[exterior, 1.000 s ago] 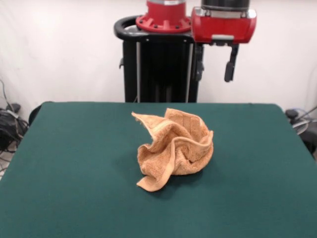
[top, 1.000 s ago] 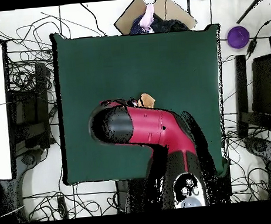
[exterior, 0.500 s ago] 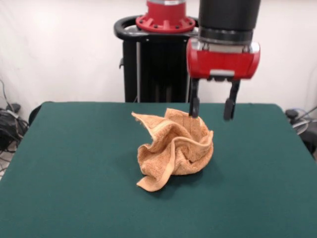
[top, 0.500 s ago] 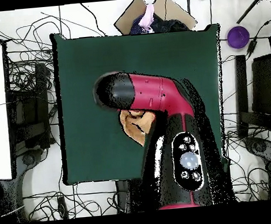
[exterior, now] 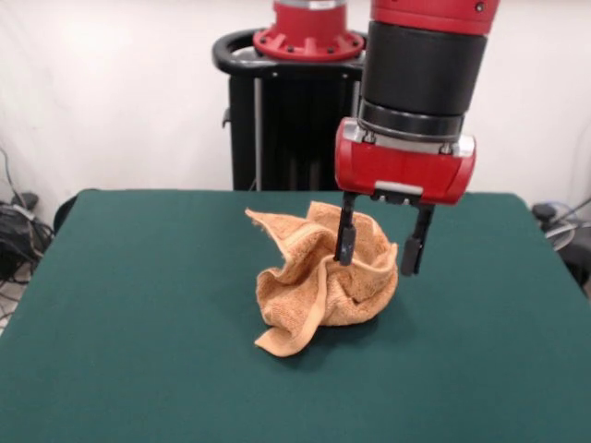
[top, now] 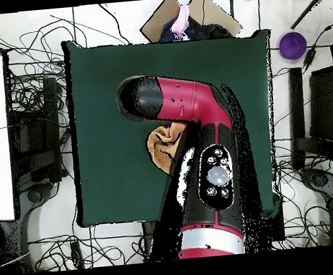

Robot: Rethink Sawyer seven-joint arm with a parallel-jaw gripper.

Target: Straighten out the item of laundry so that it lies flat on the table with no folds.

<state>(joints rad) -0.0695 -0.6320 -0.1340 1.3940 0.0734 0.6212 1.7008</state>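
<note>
The item of laundry (exterior: 319, 281) is a peach-orange towel, crumpled into a raised heap with upstanding folds in the middle of the dark green table (exterior: 138, 305). My gripper (exterior: 377, 247) is open and hangs at the heap's right side. One finger shows in front of the towel's upper fold, and the other stands just off the towel's right edge. Nothing is held. From overhead, the arm covers most of the towel (top: 161, 147), which peeks out beside it on the table (top: 101, 98).
Cables and equipment (top: 33, 111) crowd the floor around the table. A cardboard box (top: 188, 17) lies beyond one table edge and a purple round object (top: 292, 44) sits off one corner. Bare green table (exterior: 480, 351) lies all around the heap.
My gripper has come down from high above the table's far edge to the towel's right side, still open. The towel has not moved.
</note>
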